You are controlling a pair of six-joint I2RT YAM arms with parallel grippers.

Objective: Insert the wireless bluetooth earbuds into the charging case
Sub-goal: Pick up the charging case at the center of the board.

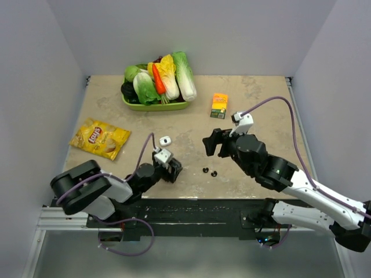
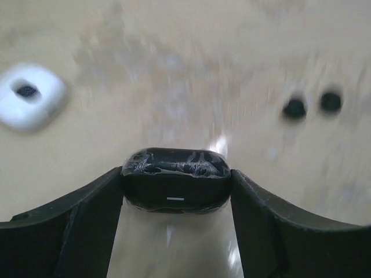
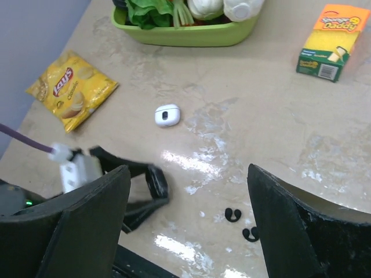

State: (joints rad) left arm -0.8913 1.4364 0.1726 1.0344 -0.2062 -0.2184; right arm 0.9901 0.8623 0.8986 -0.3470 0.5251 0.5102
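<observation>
My left gripper (image 1: pixel 173 169) is shut on a black charging case (image 2: pixel 175 179) wrapped in clear film, held low over the table; the case also shows in the right wrist view (image 3: pixel 155 182). Two black earbuds (image 1: pixel 205 170) (image 1: pixel 214 173) lie on the table to its right, side by side; they also show in the left wrist view (image 2: pixel 294 108) (image 2: pixel 331 102) and the right wrist view (image 3: pixel 232 215) (image 3: pixel 251 234). A small white rounded piece with a dark spot (image 1: pixel 165 140) lies beyond the left gripper. My right gripper (image 1: pixel 211 143) is open and empty, raised above and behind the black earbuds.
A green tray (image 1: pixel 174 106) of vegetables stands at the back. A yellow chip bag (image 1: pixel 99 138) lies at the left. A small orange-yellow box (image 1: pixel 219 105) stands at the back right. Grey walls enclose the table on three sides.
</observation>
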